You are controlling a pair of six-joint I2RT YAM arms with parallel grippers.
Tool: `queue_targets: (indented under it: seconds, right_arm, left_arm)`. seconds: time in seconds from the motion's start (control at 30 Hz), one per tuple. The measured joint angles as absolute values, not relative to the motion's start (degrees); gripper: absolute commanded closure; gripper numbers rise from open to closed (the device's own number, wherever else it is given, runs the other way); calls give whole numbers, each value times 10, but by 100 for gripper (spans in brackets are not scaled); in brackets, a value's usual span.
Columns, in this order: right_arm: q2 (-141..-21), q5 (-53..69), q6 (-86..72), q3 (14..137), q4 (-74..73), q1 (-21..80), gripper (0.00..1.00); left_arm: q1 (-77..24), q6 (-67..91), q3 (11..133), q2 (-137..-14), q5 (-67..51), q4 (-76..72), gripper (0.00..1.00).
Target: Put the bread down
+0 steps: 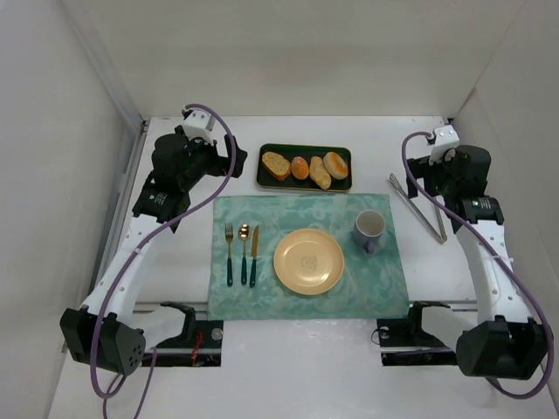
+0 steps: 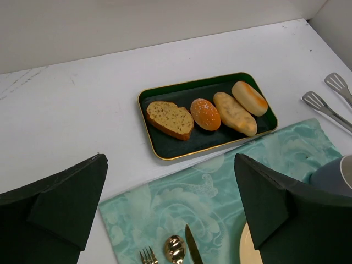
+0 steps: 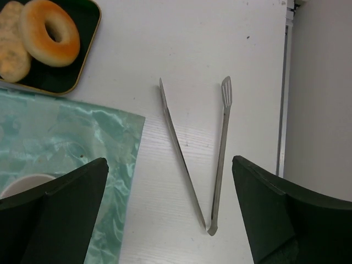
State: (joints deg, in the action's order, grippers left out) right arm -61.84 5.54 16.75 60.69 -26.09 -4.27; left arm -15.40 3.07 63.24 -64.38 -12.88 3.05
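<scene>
- Teal patterned placemat (image 1: 262, 209) lies on the white tabletop (image 1: 306, 129) and serves as the landmark.
- Just past the placemat's far edge sits a dark green tray (image 1: 304, 150) with a gold rim.
- The bread (image 1: 276, 165), a toasted slice with a brown crust, lies in the tray at the end nearest the placemat's far-left corner. Nothing touches it.
- Along the tray from the bread lie a small orange bun (image 1: 300, 168), a pale roll (image 1: 320, 172) and a ring-shaped bun (image 1: 335, 164).
- On the placemat are a yellow plate (image 1: 308, 261), a mug (image 1: 369, 229), and a fork (image 1: 230, 253), spoon (image 1: 244, 253) and knife (image 1: 254, 256).
- Left claw (image 2: 169, 159) hangs above the placemat's far-left corner, spread wide and empty.
- Right claw (image 3: 169, 161) hangs off the placemat's right edge, spread wide and empty, above metal tongs (image 3: 220, 148) lying splayed on the tabletop.
</scene>
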Motion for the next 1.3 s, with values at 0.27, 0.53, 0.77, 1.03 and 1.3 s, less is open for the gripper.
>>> queue_targets:
  seconds: [0.27, 0.53, 0.77, 1.03, 1.3]
  right_arm:
    - [-605, 104, 224, 581, -264, -82, 0]
    - [-751, 277, 312, 627, -297, -265, 0]
    - [-869, 366, 434, 658, -375, -292, 0]
    - [-895, 375, 520, 658, -393, -291, 0]
    - [-955, 351, 573, 673, -392, -291, 0]
  left_arm:
    - [-154, 31, 632, -644, -130, 30, 0]
    - [-154, 31, 632, -640, -136, 31, 0]
    - [-154, 33, 632, -636, -147, 34, 0]
    - [-154, 33, 632, -625, -153, 37, 0]
    - [-154, 33, 632, -624, -158, 41, 0]
